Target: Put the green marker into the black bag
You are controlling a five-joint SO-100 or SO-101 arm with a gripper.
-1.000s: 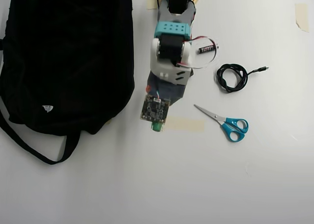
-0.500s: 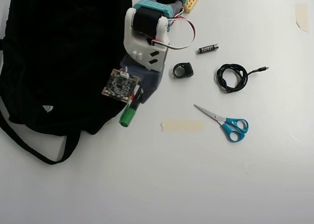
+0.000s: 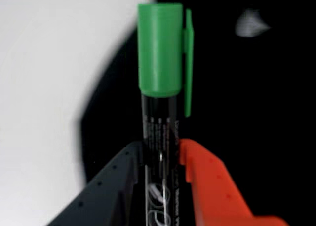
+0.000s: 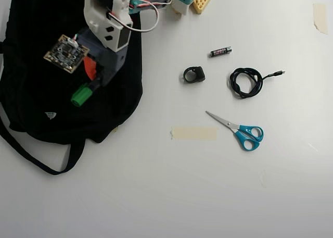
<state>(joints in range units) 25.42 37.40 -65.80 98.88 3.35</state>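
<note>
The green marker [image 3: 159,87] has a dark barrel and a bright green cap, and it sticks out from between the gripper's black and orange fingers. My gripper [image 3: 160,159] is shut on its barrel. In the overhead view the gripper [image 4: 92,82] hangs over the middle of the black bag [image 4: 36,92], with the marker's green cap [image 4: 80,96] pointing to the lower left. The bag fills the upper left of that view, its white logo patch [image 4: 50,115] close below the cap. The same patch [image 3: 249,24] shows blurred in the wrist view.
On the white table to the right lie a small battery [image 4: 220,51], a black ring-like piece [image 4: 194,74], a coiled black cable [image 4: 247,82], blue-handled scissors [image 4: 239,130] and a strip of tape [image 4: 194,133]. A bag strap [image 4: 36,157] loops out at lower left.
The arm has swung left with the marker, from over the tape strip, past the bag's right edge, to above the bag's middle. The black ring-like piece came into view.
</note>
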